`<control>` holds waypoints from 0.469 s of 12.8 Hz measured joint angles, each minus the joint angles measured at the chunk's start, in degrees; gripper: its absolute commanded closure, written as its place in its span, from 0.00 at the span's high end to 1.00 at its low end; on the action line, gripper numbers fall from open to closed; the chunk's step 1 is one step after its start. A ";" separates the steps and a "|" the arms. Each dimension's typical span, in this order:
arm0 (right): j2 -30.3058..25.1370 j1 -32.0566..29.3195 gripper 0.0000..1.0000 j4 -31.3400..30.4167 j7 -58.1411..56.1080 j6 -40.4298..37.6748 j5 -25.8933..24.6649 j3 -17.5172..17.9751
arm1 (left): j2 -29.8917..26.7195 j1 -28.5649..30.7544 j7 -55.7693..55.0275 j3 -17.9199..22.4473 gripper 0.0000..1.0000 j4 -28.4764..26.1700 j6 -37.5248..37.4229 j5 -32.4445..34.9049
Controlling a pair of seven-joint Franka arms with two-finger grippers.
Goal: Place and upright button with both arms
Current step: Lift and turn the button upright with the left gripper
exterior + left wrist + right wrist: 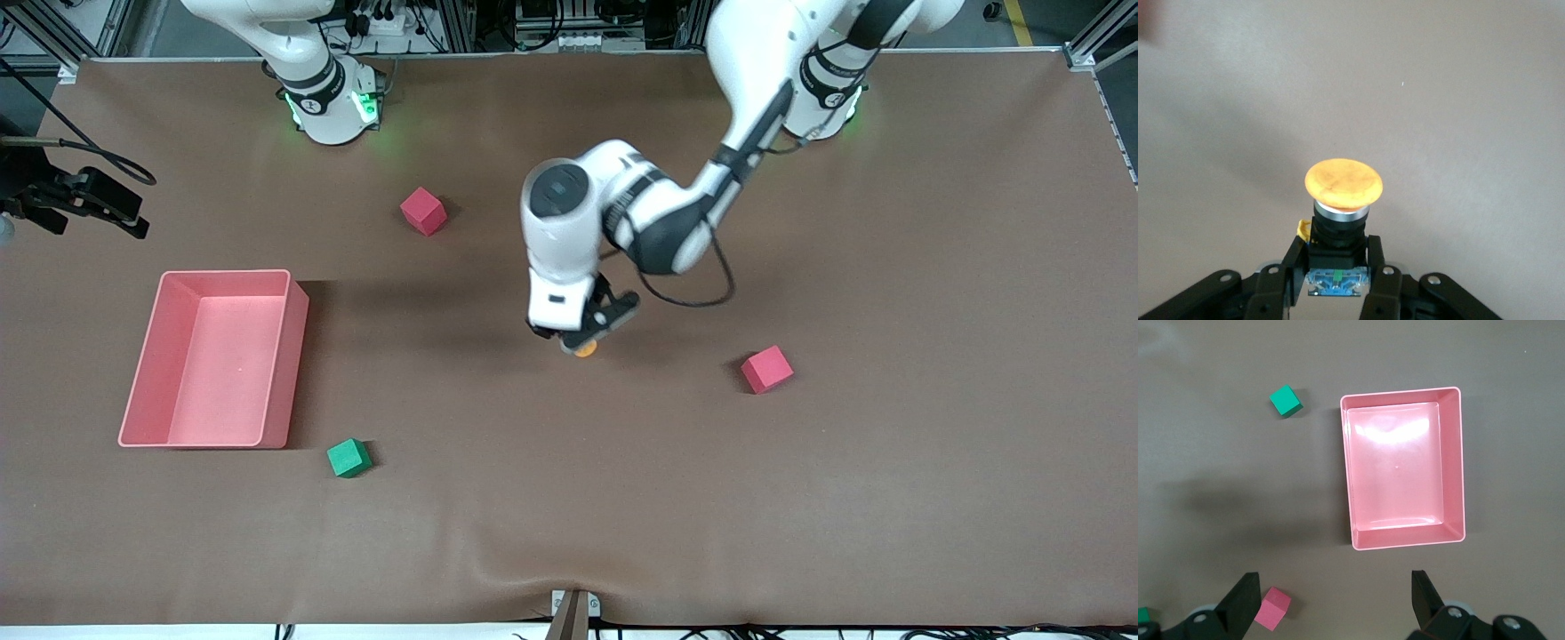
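The button has a round orange cap on a black body. My left gripper is shut on that body, and the cap points away from the fingers, toward the brown table. In the front view the left gripper hangs low over the middle of the table, with the button's cap peeking out beneath it. The cap hangs clear of the table. My right gripper is open and holds nothing. It waits high above the table, at the left edge of the front view.
A pink bin stands toward the right arm's end, seen from above as the bin in the right wrist view. A green cube lies beside the bin. One red cube lies nearer the bases, another red cube toward the left arm's end.
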 measured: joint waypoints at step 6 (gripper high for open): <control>0.01 0.00 1.00 0.00 0.00 -0.49 0.00 -0.01 | 4.84 -7.56 -27.49 0.02 0.00 -1.75 2.76 25.19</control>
